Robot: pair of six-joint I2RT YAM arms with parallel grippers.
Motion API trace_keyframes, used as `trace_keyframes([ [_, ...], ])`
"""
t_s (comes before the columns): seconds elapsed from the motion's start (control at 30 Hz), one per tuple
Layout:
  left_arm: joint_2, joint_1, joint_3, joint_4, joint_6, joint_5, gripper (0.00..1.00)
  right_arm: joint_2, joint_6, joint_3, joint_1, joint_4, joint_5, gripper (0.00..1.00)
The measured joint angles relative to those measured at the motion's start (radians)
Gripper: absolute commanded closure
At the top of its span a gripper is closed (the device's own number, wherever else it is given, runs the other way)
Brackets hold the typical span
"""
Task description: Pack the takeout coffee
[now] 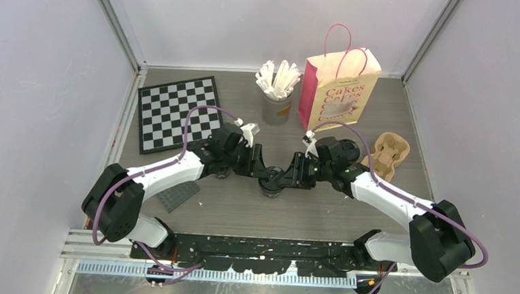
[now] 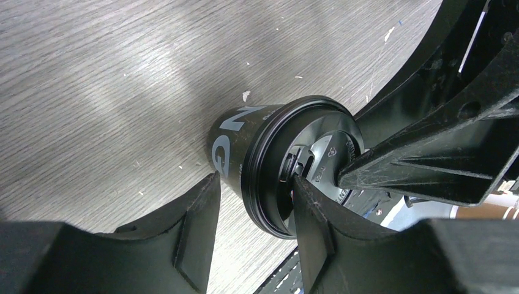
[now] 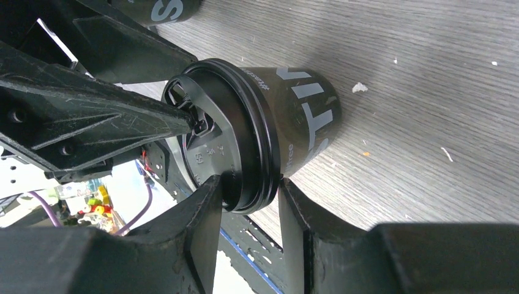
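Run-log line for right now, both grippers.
left gripper: part open astride coffee cup lid rim | right gripper: astride same rim, grip unclear | pink bag: upright

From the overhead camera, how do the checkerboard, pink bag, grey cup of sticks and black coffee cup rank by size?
1. Largest: checkerboard and pink bag. They look too alike to separate.
2. Next: grey cup, counting its white sticks.
3. Smallest: coffee cup, only partly visible.

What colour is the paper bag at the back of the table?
The paper bag is pink with a cream front; clearest in the top external view.
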Motion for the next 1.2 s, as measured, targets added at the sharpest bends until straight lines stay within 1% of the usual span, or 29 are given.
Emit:
trace_keyframes([
  [0.2,0.0,0.0,0.003,-0.006,0.003,-0.009,0.55,-0.014,0.006,-0.037,0.0,0.06,-0.001,0.58],
  [0.3,0.0,0.0,0.002,0.0,0.003,-0.003,0.56,-0.009,0.002,-0.038,0.0,0.074,-0.004,0.56],
  [0.37,0.0,0.0,-0.002,0.015,0.006,0.003,0.57,-0.001,-0.006,-0.029,-0.001,0.073,-0.007,0.53],
  [0.47,0.003,0.0,-0.007,0.035,0.009,0.014,0.57,0.003,-0.031,-0.001,-0.001,0.037,0.008,0.4],
  [0.5,0.003,0.0,-0.007,0.037,0.011,0.014,0.57,0.003,-0.037,0.006,-0.001,0.023,0.021,0.37],
  [0.57,0.003,0.0,-0.007,0.04,0.016,0.015,0.57,0.003,-0.052,0.022,-0.001,-0.016,0.045,0.34],
  [0.63,0.003,0.0,-0.011,0.048,0.017,0.018,0.57,0.003,-0.064,0.04,-0.002,-0.051,0.064,0.34],
  [0.73,0.003,0.0,-0.014,0.057,0.016,0.019,0.57,0.011,-0.085,0.066,-0.006,-0.093,0.076,0.4],
  [0.83,0.005,0.0,-0.014,0.058,0.016,0.021,0.57,0.032,-0.089,0.084,-0.012,-0.1,0.068,0.48],
  [0.9,0.005,0.0,-0.014,0.058,0.017,0.021,0.57,0.044,-0.089,0.093,-0.013,-0.098,0.057,0.52],
  [1.0,0.005,0.0,-0.014,0.057,0.019,0.019,0.57,0.063,-0.089,0.098,-0.023,-0.077,0.036,0.59],
  [1.2,0.009,-0.001,-0.014,0.061,0.02,0.017,0.57,0.074,-0.079,0.068,-0.066,-0.001,-0.021,0.68],
])
